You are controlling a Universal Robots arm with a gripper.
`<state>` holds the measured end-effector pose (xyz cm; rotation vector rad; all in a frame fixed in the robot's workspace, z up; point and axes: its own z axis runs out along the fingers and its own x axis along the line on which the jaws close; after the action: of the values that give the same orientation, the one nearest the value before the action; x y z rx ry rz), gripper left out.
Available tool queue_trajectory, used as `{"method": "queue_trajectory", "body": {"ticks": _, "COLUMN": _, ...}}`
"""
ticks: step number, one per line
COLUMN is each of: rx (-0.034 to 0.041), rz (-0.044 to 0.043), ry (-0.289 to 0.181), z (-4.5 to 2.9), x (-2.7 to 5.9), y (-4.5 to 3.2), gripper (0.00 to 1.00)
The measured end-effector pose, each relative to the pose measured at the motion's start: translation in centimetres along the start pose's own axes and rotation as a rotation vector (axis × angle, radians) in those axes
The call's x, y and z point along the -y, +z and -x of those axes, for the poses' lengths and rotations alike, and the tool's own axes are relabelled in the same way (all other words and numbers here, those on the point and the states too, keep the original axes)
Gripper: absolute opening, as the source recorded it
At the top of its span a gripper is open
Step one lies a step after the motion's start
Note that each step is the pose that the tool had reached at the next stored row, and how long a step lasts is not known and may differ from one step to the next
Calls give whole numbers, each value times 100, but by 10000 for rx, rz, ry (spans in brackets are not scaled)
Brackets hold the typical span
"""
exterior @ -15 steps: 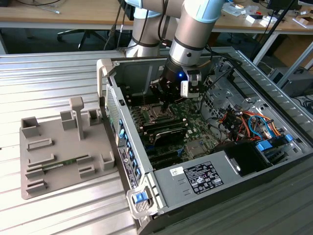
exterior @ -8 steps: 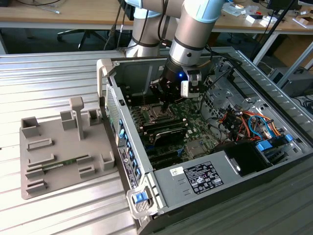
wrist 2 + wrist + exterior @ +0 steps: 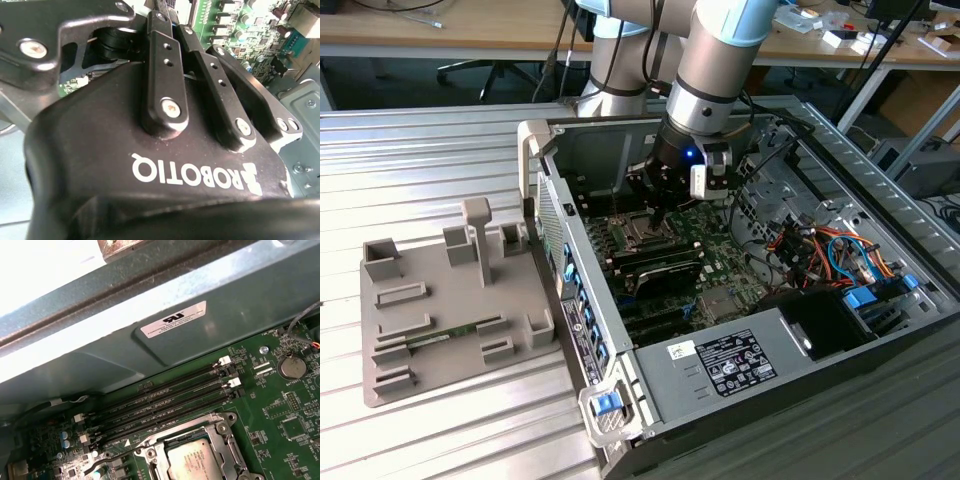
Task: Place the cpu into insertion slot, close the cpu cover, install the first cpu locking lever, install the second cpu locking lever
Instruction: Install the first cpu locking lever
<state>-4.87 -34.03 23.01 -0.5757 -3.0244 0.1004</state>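
Observation:
In the first wrist view the cpu [image 3: 195, 462] lies flat in the insertion slot, silver top up. The silver cpu cover [image 3: 221, 442] frames it and looks to be down around it. A thin metal locking lever [image 3: 114, 458] runs beside the frame's corner. In the exterior view my gripper [image 3: 663, 213] hangs inside the computer case, just above and beside the insertion slot [image 3: 638, 232]. Its fingers [image 3: 161, 30] converge to a narrow tip with nothing visible between them.
Long black memory slots [image 3: 165, 400] run next to the socket on the green board [image 3: 270, 405]. The grey case wall [image 3: 200, 295] rises close behind them. Coloured cables [image 3: 820, 245] fill the case's right side. A grey fixture tray [image 3: 440, 300] sits outside on the exterior view's left.

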Motion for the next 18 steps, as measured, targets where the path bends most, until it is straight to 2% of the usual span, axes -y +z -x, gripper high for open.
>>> {"method": "queue_trajectory", "body": {"ticks": 18, "rx": 15, "rz": -10, "ry": -205, "z": 0, "x": 0, "y": 0, "gripper": 10}}
